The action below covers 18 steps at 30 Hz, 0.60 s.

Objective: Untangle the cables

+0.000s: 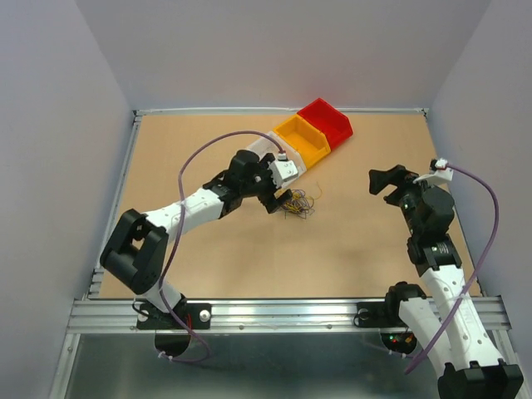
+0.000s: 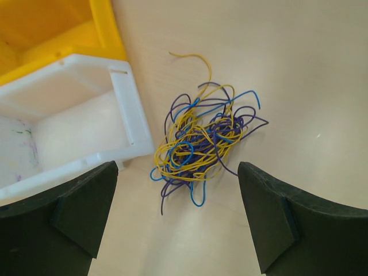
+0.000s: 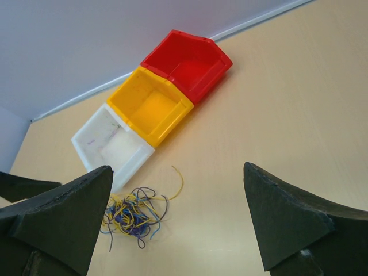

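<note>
We see 1 clump of cables (image 2: 201,146) lying on the counter (image 1: 349,249), just beside the white bin (image 2: 133,109), near the middle of the left wrist view. The left pincer (image 2: 177,172) hangs over it with jaws wide apart, holding nothing. The right pincer (image 3: 177,169) is well apart from the clump, likewise wide open and empty.

Our worry is that if the left pincer closes on the whole clump, it may lift every strand at once and pull the knots tighter. A finger could also catch the white bin's wall and shove it, since the clump sits so near. Thin strands may slip from the pads or spring away.

We count 1 clump in 3 colours (yellow, blue and dark purple), its strands too tangled to number. There are 3 bins: 1 white, 1 yellow bin (image 3: 149,106) and 1 red bin (image 3: 190,57). There are 2 pincers.
</note>
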Tool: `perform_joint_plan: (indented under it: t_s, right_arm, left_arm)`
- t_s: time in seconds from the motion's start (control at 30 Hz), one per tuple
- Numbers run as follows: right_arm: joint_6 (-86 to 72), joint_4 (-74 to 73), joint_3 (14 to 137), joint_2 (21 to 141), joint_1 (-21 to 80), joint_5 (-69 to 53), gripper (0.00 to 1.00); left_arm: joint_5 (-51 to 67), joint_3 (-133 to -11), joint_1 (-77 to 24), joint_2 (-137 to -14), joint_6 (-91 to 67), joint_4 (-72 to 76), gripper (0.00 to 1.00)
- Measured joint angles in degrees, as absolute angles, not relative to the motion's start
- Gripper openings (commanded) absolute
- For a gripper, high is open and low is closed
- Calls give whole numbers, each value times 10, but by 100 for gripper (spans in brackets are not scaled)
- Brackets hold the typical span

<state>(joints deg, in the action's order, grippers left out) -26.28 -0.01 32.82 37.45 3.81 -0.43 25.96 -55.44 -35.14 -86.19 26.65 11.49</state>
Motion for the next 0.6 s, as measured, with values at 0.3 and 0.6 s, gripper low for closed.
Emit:
perform_joint_plan:
  t_s: [0.3, 0.6]
  right_arm:
    - [-246, 0, 328, 363, 38, -24, 100]
    - [-239, -1, 328, 360, 38, -26, 100]
  left_arm:
    - [154, -626, -418, -999, 322, 48, 94]
    - [119, -683, -449, -1088, 333, 12, 49]
